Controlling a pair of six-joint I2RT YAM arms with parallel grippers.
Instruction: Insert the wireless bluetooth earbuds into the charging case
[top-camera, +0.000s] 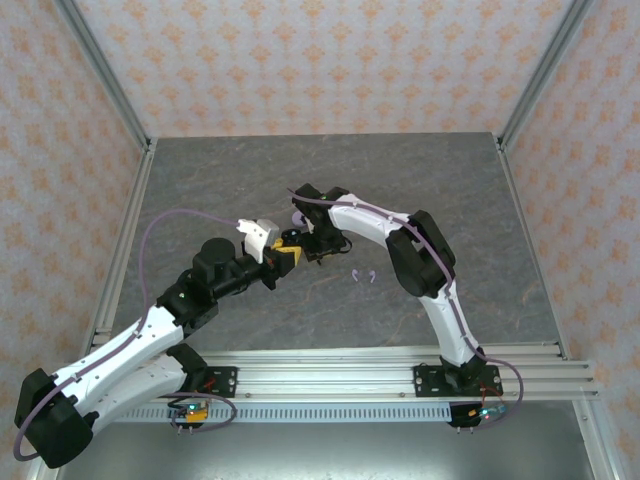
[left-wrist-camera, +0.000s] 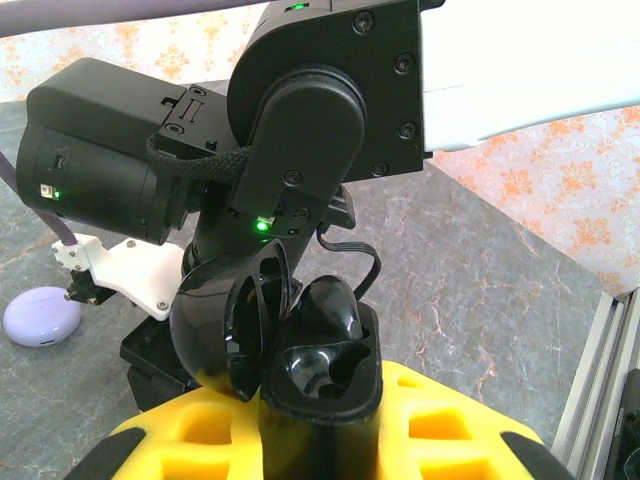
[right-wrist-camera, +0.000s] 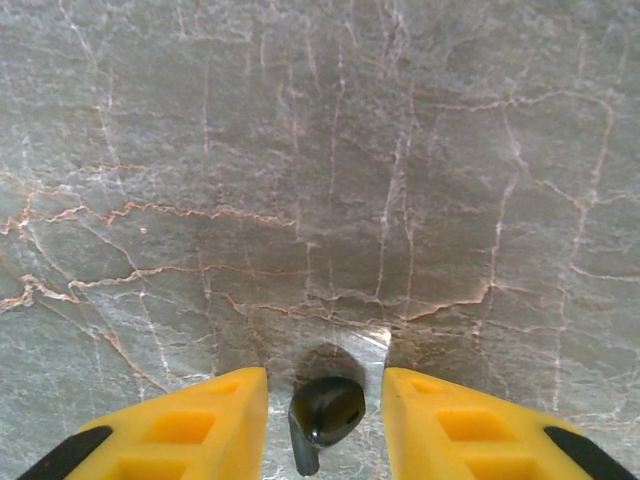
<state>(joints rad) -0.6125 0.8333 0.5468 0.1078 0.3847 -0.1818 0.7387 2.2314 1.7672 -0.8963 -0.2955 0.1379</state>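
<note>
My left gripper (top-camera: 285, 258) is shut on the black charging case (left-wrist-camera: 320, 360), which stands between its yellow fingers (left-wrist-camera: 440, 430) with the lid (left-wrist-camera: 235, 320) swung open to the left. The near pocket of the case looks empty. I cannot tell whether the glossy far pocket holds an earbud. Just beyond it, my right gripper (top-camera: 318, 252) points down at the table. It (right-wrist-camera: 325, 375) is open, and a black earbud (right-wrist-camera: 325, 412) lies on the table between its yellow fingers (right-wrist-camera: 220, 420) with a gap on each side. Two pale lavender earbuds (top-camera: 363, 277) lie on the table right of both grippers.
A round lavender case (left-wrist-camera: 40, 315) rests shut on the grey marble tabletop (top-camera: 250, 170), behind the right arm's wrist. Aluminium frame rails (top-camera: 330, 365) run along the near edge and up both sides, with patterned walls behind them.
</note>
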